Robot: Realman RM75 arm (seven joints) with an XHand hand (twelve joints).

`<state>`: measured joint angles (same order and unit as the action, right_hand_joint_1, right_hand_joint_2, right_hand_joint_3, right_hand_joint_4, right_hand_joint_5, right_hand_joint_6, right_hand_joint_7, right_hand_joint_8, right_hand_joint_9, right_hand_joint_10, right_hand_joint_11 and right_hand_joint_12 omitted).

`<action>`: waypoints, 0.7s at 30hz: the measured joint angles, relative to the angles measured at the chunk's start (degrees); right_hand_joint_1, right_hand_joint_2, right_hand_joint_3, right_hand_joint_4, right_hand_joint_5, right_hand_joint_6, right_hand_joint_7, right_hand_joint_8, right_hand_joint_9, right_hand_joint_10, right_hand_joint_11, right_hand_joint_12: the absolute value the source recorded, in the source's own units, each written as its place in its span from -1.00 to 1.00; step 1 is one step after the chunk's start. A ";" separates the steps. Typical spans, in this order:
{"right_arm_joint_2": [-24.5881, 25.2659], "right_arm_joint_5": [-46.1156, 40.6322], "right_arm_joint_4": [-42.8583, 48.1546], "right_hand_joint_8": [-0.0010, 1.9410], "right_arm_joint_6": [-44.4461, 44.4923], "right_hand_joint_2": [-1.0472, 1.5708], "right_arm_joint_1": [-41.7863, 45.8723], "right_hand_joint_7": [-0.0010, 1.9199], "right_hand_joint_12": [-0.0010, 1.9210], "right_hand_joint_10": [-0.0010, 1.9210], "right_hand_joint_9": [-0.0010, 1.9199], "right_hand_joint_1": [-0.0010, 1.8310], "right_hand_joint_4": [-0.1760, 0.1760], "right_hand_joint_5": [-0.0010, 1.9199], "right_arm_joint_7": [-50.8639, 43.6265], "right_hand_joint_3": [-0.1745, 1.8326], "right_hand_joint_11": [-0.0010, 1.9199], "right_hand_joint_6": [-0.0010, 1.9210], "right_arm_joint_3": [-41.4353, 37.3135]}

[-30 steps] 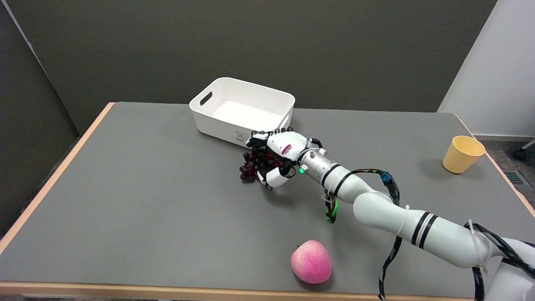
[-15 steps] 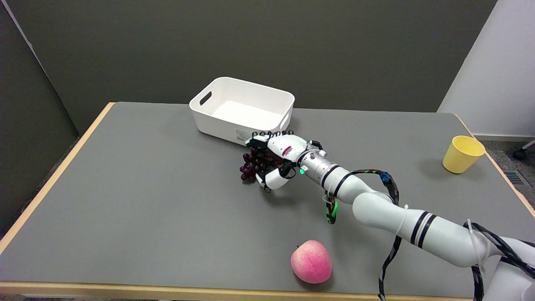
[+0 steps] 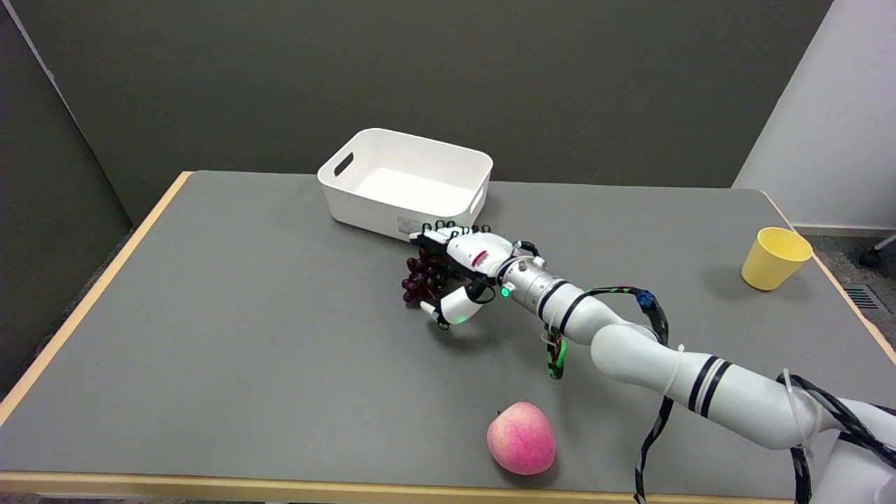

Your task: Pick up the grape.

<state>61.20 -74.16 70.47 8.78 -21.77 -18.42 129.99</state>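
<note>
**A:** Head view here. The robot's black-and-white right hand (image 3: 458,273) is open around the dark purple bunch of grapes (image 3: 420,278), fingers over the top and thumb underneath, but it isn't grasping it. Can't tell if the bunch is off the grey tabletop (image 3: 245,336).

**B:** Where's that exactly?

**A:** Mid-table, just in front of the white plastic handled bin (image 3: 406,182). A pink peach-like fruit (image 3: 521,438) sits near the front edge, a yellow cup (image 3: 774,257) far right.

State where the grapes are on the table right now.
In the head view, the grapes sit near the table's middle, with the right hand open around them, just in front of the white bin.
</note>
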 measured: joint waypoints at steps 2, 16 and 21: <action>0.00 0.04 0.04 -0.66 -0.05 0.26 0.13 -0.71 0.58 -0.17 -0.75 -0.16 0.11 -0.80 0.06 0.14 -0.67 -0.59 -0.04; 0.13 0.10 0.69 0.58 1.80 0.81 1.21 -0.21 1.00 0.32 -0.18 0.24 -0.62 -0.48 0.29 -0.82 -0.58 0.63 0.25; 0.16 0.07 0.85 0.68 2.87 0.68 1.51 -0.33 1.00 0.63 -0.18 0.26 -1.00 -0.38 0.33 -0.46 -0.71 0.66 0.41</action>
<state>61.36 -74.09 71.32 11.65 -20.25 -18.09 130.40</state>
